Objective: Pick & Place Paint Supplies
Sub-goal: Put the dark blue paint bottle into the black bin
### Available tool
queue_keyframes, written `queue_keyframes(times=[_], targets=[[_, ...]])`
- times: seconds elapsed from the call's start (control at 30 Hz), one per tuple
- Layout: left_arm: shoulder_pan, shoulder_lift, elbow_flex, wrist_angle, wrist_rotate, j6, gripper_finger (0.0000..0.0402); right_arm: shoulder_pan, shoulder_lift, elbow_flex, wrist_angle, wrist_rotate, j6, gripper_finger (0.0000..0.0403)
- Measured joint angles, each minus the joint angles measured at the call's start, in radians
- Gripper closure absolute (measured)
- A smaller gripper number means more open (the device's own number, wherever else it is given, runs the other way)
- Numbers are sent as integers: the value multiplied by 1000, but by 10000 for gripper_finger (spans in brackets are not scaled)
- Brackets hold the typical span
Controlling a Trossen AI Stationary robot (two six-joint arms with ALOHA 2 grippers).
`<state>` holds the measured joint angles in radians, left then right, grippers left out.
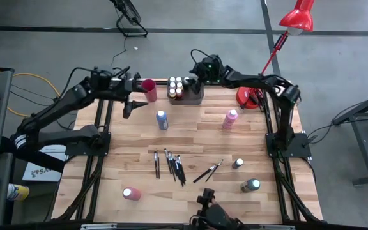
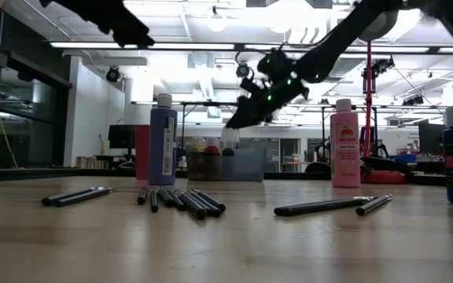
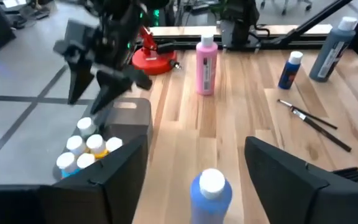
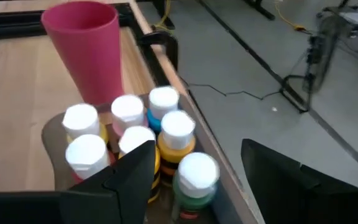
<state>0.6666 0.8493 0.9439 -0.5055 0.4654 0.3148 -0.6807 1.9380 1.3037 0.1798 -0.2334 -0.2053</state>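
High view, near to far: brushes [image 1: 171,165] lying long axis near-far at tabletop [image 1: 197,191] centre; blue bottle [image 1: 162,119] upright just beyond. Left tool [image 1: 130,105] empty, fingers apart, hangs just left of it, nearer arm. Right tool [image 1: 192,84] over tray [image 1: 197,97] bottles [image 1: 176,84], far edge; spread wide, holds nothing.

Bare tabletop [image 1: 267,137] lies between pink bottle [image 1: 230,119] and brushes [image 1: 170,165].
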Motion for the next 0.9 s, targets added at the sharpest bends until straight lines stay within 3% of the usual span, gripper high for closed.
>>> queue_keyframes(times=[0.37,0.63,0.9], targets=[[-33,-360,-373,49,-43,-183,201,51,-322,0,-404,36,112,171],[-170,-502,-503,54,-188,-208,215,142,-587,0,-798,157,383,171],[-320,-540,-630,139,-267,-237,215,376,-733,0,-1235,287,781,171]])
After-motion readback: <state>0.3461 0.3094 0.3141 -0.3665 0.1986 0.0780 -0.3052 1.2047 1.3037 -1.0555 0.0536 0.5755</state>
